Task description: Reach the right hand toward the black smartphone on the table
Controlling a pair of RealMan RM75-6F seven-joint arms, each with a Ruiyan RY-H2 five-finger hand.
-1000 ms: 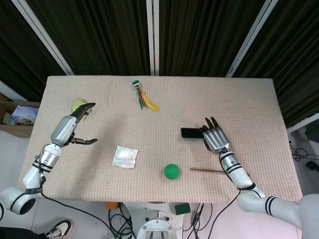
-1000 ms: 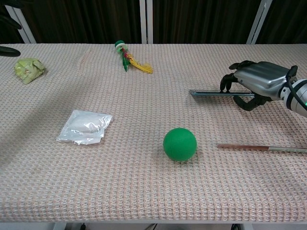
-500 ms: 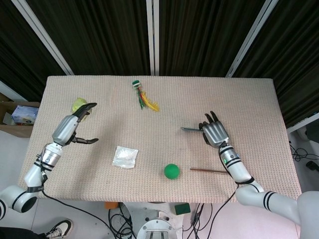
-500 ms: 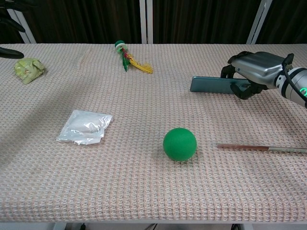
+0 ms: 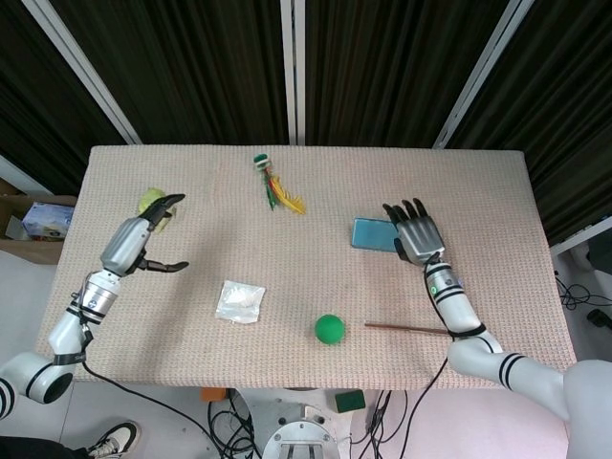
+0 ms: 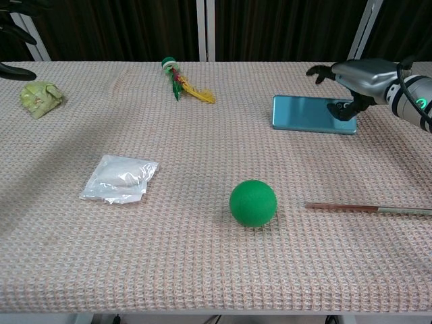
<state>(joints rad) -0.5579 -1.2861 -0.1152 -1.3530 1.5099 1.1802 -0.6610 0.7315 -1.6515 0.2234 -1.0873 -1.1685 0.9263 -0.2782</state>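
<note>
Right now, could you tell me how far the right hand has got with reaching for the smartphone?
The reach looks done: the right hand is at the smartphone, at its right end. In hand: the thumb touches the phone's right edge in the chest view, the other fingers are spread above it, and the phone is tilted, its far edge still off the table, showing a teal face. No closed grip shows. The left hand hovers open, far off.

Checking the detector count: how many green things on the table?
3. Ball front centre; crumpled wad far left by the left hand; the feathered toy's green cap at the back. None seem hidden.
</note>
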